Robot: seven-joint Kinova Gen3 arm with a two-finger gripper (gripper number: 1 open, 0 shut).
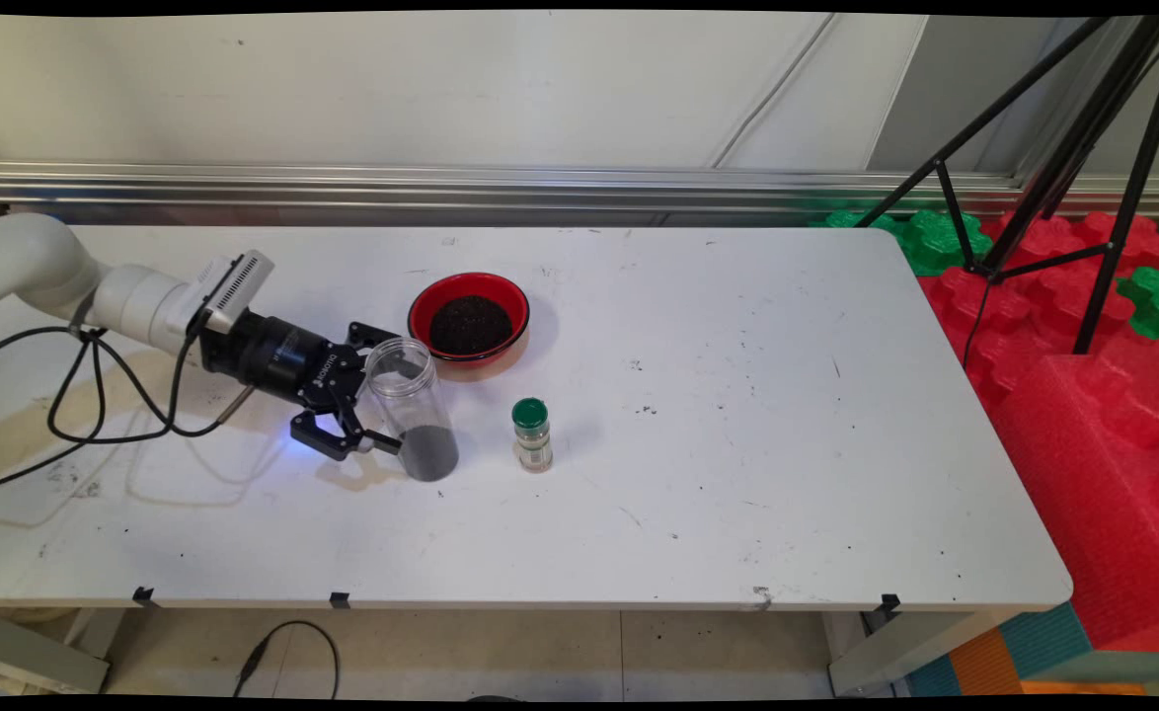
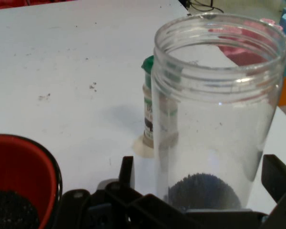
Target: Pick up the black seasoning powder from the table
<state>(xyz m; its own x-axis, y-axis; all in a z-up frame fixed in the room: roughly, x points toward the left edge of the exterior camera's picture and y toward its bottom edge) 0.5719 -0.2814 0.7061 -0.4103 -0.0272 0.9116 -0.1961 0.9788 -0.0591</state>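
The arm (image 1: 96,286) reaches in low over the white table (image 1: 737,474), with black cables (image 1: 76,395) looping down from it onto the tabletop. Its gripper (image 1: 377,395) lies nearly level and straddles a clear plastic jar (image 1: 412,407). One finger (image 1: 374,338) sits on the far side of the jar and the other finger (image 1: 367,441) on the near side, and the wide jaws are not closed on the jar's wall, so the gripper does not yet have hold of it. The jar has no lid, leans a little with its threaded mouth toward the arm, and carries a small heap of dark grains at its bottom. In the hand view the jar (image 2: 214,119) stands between the two black fingers, its open rim at the top and the dark grains low inside.

Just behind the jar and slightly to its right sits a red bowl (image 1: 469,318) with a mound of the same dark grains in it; bowl and jar are near each other but do not touch. To the right of the jar, a little apart from it, stands a small spice bottle (image 1: 532,434) with a green cap, upright on the table. In the hand view the bottle (image 2: 149,114) shows partly behind the jar, and the red bowl (image 2: 19,176) fills the lower left corner. Far to the right of the jar, beyond the table's edge, red and green foam blocks (image 1: 1083,326) lie on the floor under a black tripod (image 1: 1063,168).
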